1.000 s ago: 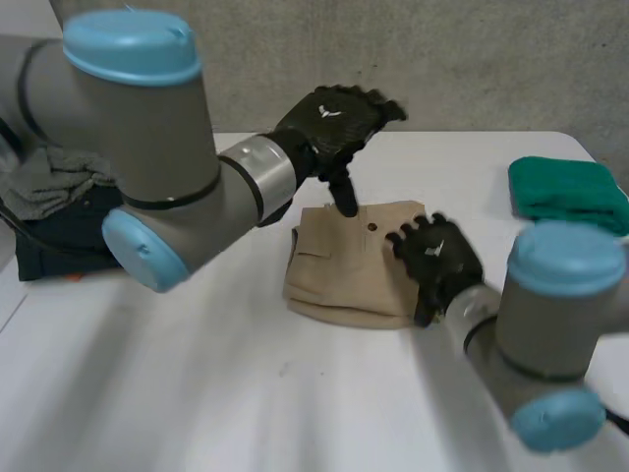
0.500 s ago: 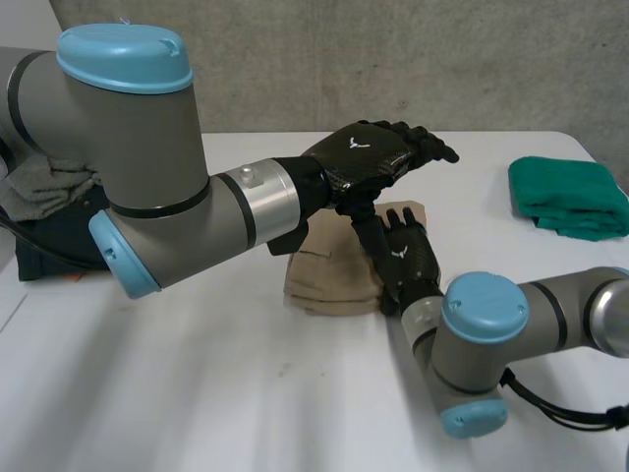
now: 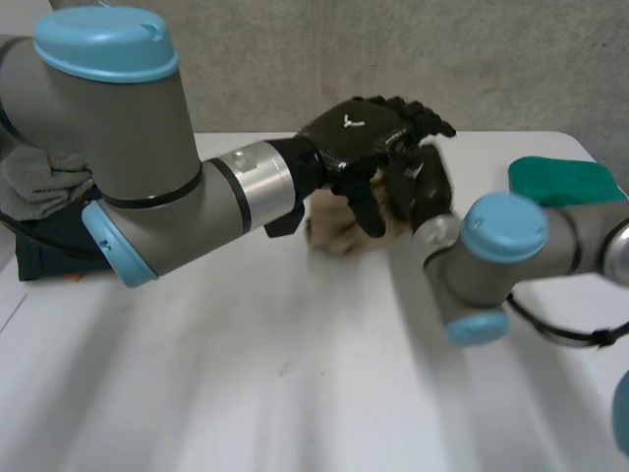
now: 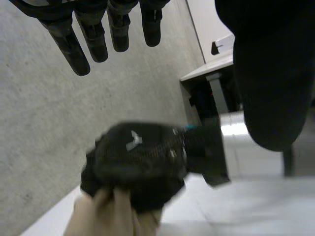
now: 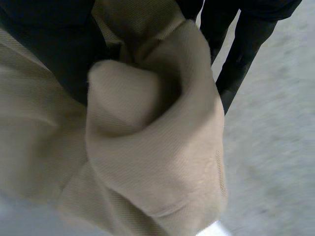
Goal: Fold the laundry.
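The tan folded shorts (image 3: 332, 234) are bunched and raised off the white table (image 3: 246, 393) near its middle. My right hand (image 3: 421, 185) is shut on their right side. In the right wrist view the tan cloth (image 5: 147, 142) is crumpled into a lump under my right hand (image 5: 49, 44). My left hand (image 3: 366, 138) hovers open just above and left of the right hand, touching no cloth. From the left wrist, the straight fingers (image 4: 93, 34) hang above the right hand (image 4: 138, 162), which clutches the tan cloth (image 4: 108, 216).
A folded green cloth (image 3: 568, 183) lies at the table's far right. A grey cloth (image 3: 39, 182) sits on a dark cloth (image 3: 49, 241) at the far left. A concrete wall stands behind the table.
My right hand has slid up over the shorts, closed on them and pulled them up and back, bunching them. My left hand moved right and stayed open above.
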Tool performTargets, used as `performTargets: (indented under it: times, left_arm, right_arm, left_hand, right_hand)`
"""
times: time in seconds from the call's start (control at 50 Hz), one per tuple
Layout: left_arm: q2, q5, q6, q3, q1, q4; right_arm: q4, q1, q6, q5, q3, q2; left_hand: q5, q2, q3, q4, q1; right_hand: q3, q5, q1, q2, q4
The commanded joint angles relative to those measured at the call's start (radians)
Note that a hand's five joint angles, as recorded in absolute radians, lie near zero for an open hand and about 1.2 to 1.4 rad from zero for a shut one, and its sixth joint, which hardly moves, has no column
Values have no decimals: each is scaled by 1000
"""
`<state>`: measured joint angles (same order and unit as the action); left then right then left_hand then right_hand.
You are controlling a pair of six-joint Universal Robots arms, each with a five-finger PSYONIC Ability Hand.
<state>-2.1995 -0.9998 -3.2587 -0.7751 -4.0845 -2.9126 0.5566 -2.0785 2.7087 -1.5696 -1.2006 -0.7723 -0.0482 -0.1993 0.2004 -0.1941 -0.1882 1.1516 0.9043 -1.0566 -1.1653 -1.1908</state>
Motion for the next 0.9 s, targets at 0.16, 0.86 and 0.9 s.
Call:
performTargets:
  times: [0.16,0.86,0.9]
  left_arm:
    - [103,-114,161,5,-20,-177]
    - [54,-120,192,-67,-8,-186]
    - [58,-120,192,-70,-8,-185]
  right_arm:
    - [92,372,141,105,300,-45]
    - [296,810,568,577,503,476]
    - [296,811,562,577,487,478]
  left_hand:
    - [39,15,-16,10,4]
    - [33,9,-10,4,-2]
    - [33,9,-10,4,-2]
  right_hand:
    - [245,317,-340,-231,-205]
    - [245,317,-340,-231,-205]
    - [245,317,-340,-231,-205]
